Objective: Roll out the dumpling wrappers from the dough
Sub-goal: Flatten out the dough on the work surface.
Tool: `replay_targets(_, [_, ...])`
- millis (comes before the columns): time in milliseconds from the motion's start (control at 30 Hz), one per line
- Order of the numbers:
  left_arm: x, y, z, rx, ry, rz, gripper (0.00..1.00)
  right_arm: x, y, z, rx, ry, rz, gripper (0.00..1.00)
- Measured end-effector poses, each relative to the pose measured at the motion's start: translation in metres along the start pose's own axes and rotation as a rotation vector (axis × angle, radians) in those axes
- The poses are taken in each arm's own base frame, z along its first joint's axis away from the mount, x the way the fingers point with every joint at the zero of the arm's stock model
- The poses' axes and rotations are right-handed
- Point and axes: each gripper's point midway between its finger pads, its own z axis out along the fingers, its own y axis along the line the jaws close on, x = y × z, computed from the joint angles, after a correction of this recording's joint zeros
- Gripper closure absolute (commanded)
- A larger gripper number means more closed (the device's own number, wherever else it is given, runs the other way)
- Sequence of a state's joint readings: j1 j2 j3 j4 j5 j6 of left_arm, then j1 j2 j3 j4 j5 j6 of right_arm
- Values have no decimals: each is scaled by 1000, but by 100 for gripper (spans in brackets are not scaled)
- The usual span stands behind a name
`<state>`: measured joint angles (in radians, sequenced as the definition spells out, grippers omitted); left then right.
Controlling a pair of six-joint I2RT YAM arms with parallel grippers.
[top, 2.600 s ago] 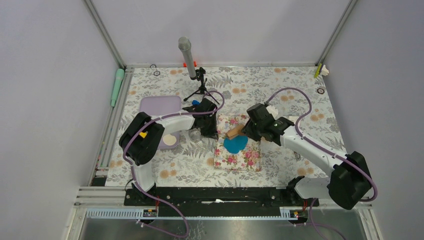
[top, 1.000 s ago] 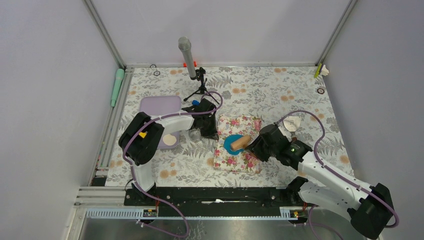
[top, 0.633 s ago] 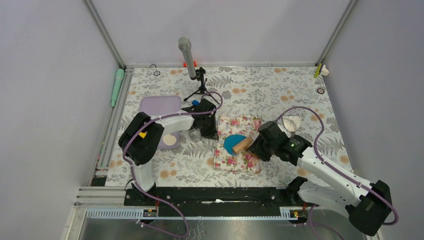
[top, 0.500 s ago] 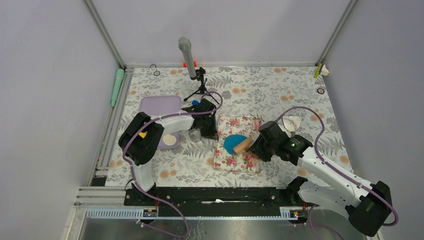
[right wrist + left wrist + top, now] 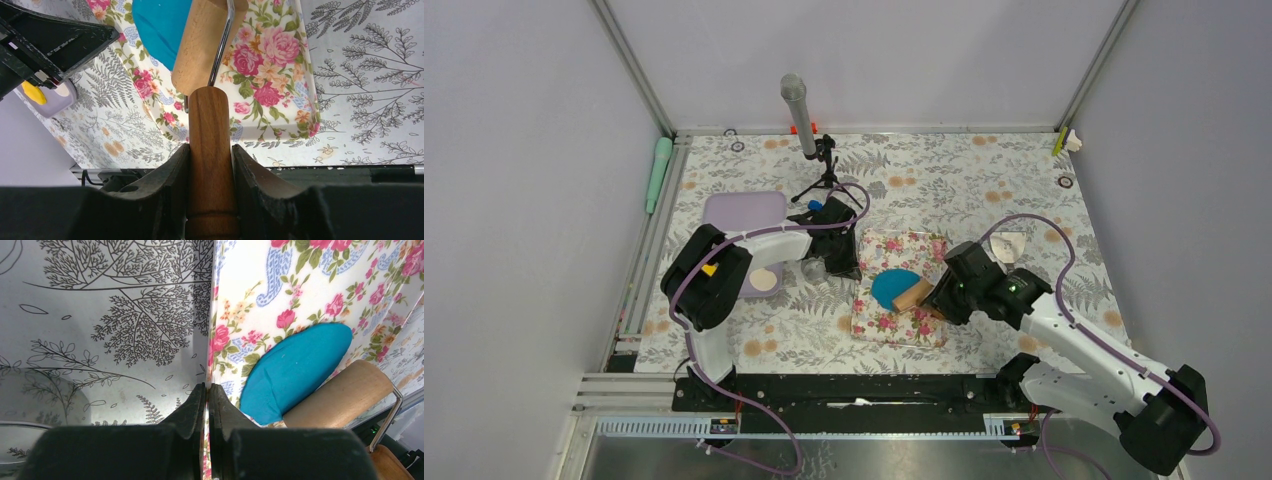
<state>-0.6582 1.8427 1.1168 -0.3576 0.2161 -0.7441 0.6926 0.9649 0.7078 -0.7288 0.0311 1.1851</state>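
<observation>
While right pincer (image 5: 210,151) clamps roller handle (image 5: 209,120), drum (image 5: 200,45) sits on dough (image 5: 295,370) edge; left pincer (image 5: 207,390) pinches mat (image 5: 260,280) edge.

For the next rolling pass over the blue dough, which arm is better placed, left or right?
Right. The right gripper is shut on the wooden roller by its handle, and the drum lies at the edge of the blue dough on the floral mat. The left gripper is shut at the mat's edge.
</observation>
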Motion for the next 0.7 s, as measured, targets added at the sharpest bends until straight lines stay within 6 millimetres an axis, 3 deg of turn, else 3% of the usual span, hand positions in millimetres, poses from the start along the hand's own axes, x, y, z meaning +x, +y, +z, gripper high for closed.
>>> replay_targets(200, [0,0,0,2,1,6,100,3,-7,-6,36,16,0,100])
replay_targets(400, [0,0,0,2,1,3,100,3,-21,-38,178,62,-81,100])
replay_targets(567, [-6,4,-1,-2,-9,-9,100,-20,13,-59,171,18,-182,100])
replay_targets(700, [-6,5,-1,-3,-9,-10,100,-33,43,-46,127,-10,-236,100])
